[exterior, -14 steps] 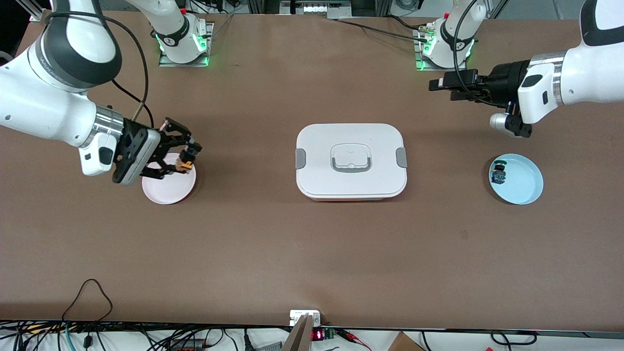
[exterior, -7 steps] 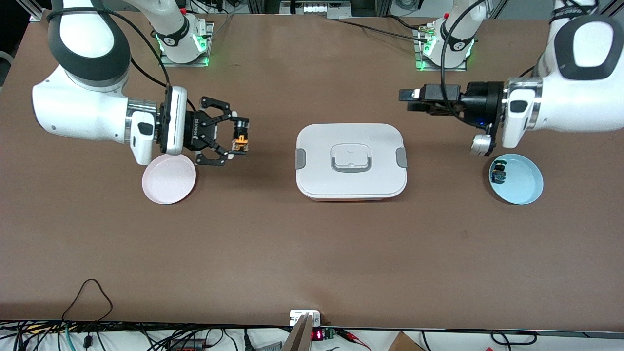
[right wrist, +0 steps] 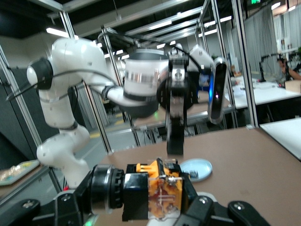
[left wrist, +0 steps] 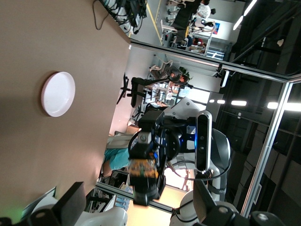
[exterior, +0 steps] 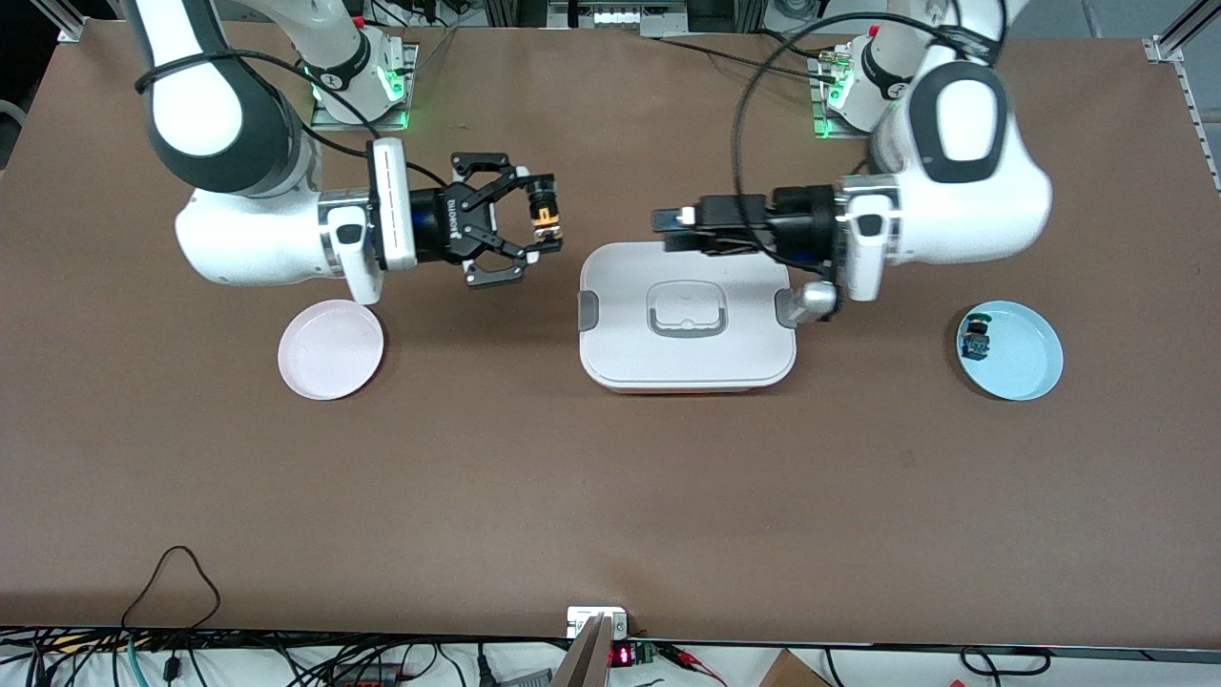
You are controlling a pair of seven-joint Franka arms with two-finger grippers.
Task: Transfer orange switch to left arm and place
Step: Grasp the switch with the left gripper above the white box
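My right gripper (exterior: 548, 214) is shut on the orange switch (exterior: 544, 220) and holds it in the air beside the white box (exterior: 687, 353), toward the right arm's end. In the right wrist view the switch (right wrist: 160, 195) sits crosswise between the fingers of my right gripper (right wrist: 157, 207). My left gripper (exterior: 668, 229) is open and empty over the box's edge nearest the bases, pointing at the switch. In the left wrist view my left gripper (left wrist: 141, 214) frames the switch (left wrist: 143, 170) some way off. It also shows in the right wrist view (right wrist: 175, 136).
An empty pink plate (exterior: 330, 362) lies toward the right arm's end and shows in the left wrist view (left wrist: 58, 93). A light blue plate (exterior: 1025, 367) toward the left arm's end holds a green-and-blue switch (exterior: 975, 339).
My right gripper lifted the orange switch off the pink plate and carried it toward the box. My left arm swung in from over the blue plate's end to the box's edge.
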